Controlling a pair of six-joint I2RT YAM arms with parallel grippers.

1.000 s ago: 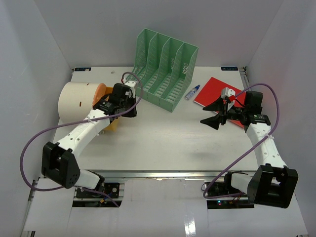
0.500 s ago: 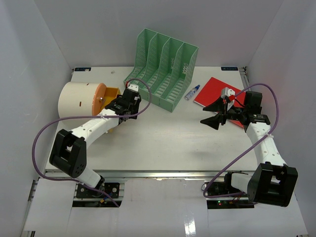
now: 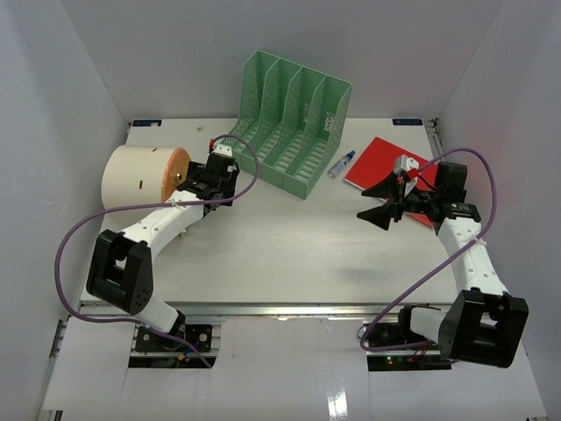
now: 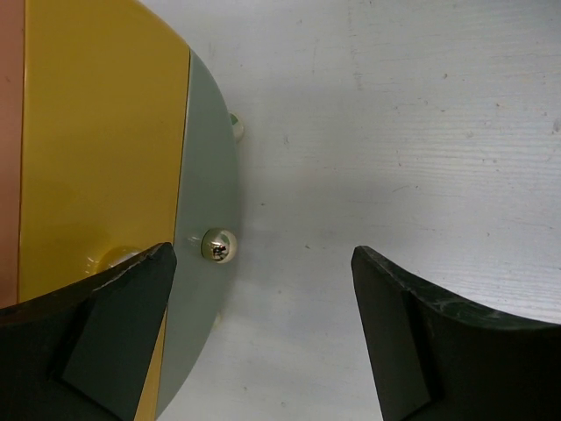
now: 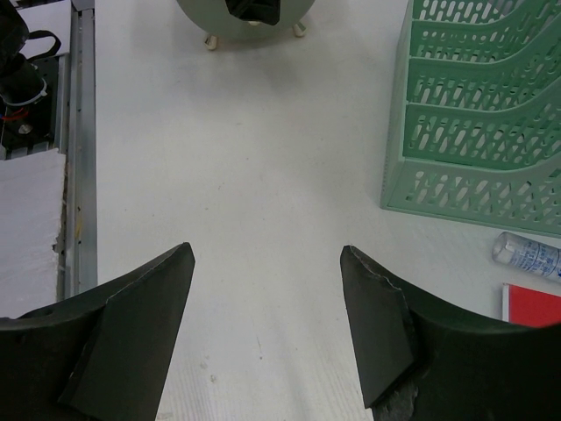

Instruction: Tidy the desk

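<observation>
Bare desk (image 3: 289, 250) centre; green file rack (image 3: 294, 114) behind, round unit (image 3: 136, 175), perhaps drawers, at left.

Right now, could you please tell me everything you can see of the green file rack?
The file rack is mint-green plastic with slotted walls and several open compartments, no papers visible inside. It stands upright at the back middle of the desk, turned slightly askew. A small bottle lies close to its right corner.

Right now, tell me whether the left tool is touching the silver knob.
Apart. The left wrist view shows the silver knob between the open fingers of the left tool, a visible gap to each.
</observation>
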